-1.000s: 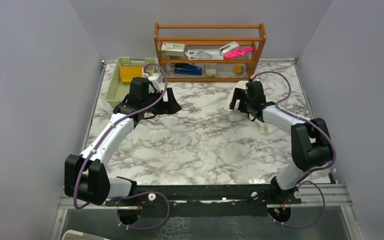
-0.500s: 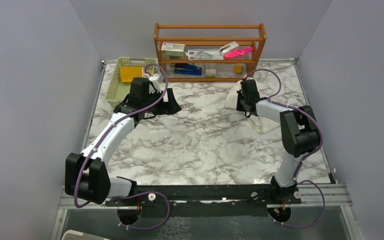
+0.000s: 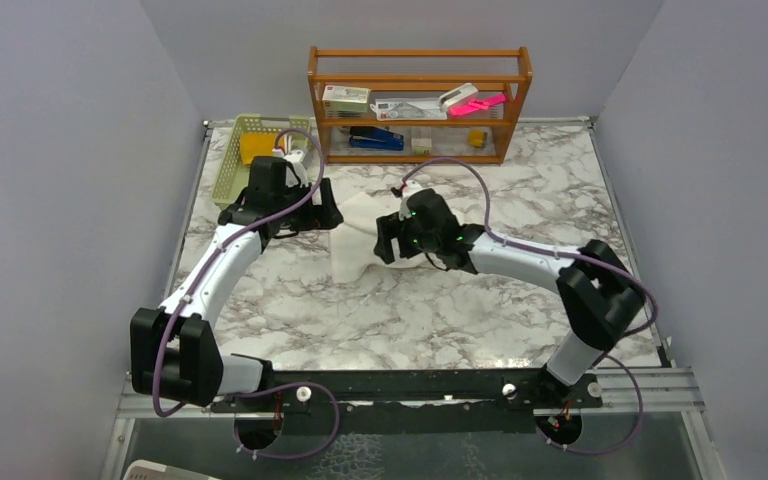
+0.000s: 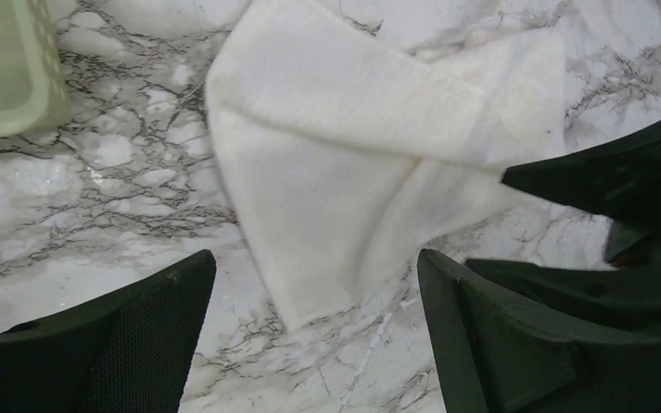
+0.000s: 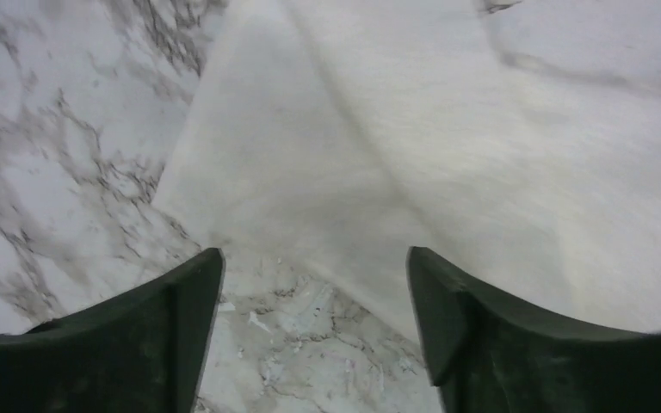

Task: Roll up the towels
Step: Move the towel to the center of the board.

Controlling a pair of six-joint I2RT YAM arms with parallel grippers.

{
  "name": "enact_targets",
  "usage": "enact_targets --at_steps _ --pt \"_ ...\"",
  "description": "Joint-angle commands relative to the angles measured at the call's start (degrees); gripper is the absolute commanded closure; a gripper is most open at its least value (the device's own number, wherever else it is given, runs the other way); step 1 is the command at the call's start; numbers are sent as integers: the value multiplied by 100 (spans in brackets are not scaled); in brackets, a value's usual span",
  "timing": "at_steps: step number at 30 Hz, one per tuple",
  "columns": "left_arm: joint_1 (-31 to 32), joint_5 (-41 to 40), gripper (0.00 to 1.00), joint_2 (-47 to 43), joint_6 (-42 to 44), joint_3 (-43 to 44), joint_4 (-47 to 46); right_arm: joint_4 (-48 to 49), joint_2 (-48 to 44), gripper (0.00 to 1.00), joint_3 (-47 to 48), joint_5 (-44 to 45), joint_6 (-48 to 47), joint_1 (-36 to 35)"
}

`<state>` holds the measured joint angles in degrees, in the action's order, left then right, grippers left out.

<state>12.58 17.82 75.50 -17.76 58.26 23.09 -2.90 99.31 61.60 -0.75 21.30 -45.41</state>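
The cream-white towel [image 3: 353,238] lies loosely folded on the marble table, between my two grippers. In the left wrist view the towel [image 4: 353,163] spreads ahead of my left gripper [image 4: 314,267], whose jaws are open over its near corner and bare marble. My right gripper [image 5: 314,258] is open too, with the towel [image 5: 447,146] edge and marble between its fingers. From above, the left gripper [image 3: 320,215] sits at the towel's left edge and the right gripper [image 3: 388,245] over its middle. A yellow towel [image 3: 260,148] lies in the green basket.
The green basket [image 3: 228,172] stands at the back left, and its corner [image 4: 9,77] shows in the left wrist view. A wooden shelf rack [image 3: 420,100] with small office items stands against the back wall. Grey walls close both sides.
My right arm swung from the back right to the table's middle, bringing the white towel leftward with it. Its jaws closed, then parted again. The left gripper shifted slightly left.
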Motion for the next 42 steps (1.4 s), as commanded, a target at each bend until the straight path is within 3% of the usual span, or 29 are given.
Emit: enact_targets --at_steps 1,5,8,13,19,24,31,33,35,42 --pt "-154 32 9 114 96 136 83 498 -1115 4 -542 224 -197 367" --pt "-125 299 11 603 -30 437 -36 1172 -2104 0 -1285 -130 -60 1165" --pt "-80 133 16 910 -74 522 15 1272 -2210 0 -1432 -372 132 1910" --pt "-36 -291 16 974 -36 366 158 315 -1054 13 -435 -419 -703 2014" --pt "-16 261 17 1040 -411 -270 -169 114 242 21 381 -1479 -1115 2003" --pt "102 151 18 1038 -630 -725 -371 -321 1131 28 1067 -1597 -1206 2001" --pt "192 19 18 1143 -766 -772 -411 -652 1679 50 1341 -1549 -1235 2001" --pt "331 -17 18 1206 -1003 -969 -626 -657 1708 67 1310 -1497 -1202 2001" --pt "483 -112 18 1219 -1301 -1256 -941 -611 1687 96 1250 -1491 -1158 2008" --pt "894 -513 19 1267 -1808 -1641 -1612 -422 511 99 819 -1267 -1062 2058"
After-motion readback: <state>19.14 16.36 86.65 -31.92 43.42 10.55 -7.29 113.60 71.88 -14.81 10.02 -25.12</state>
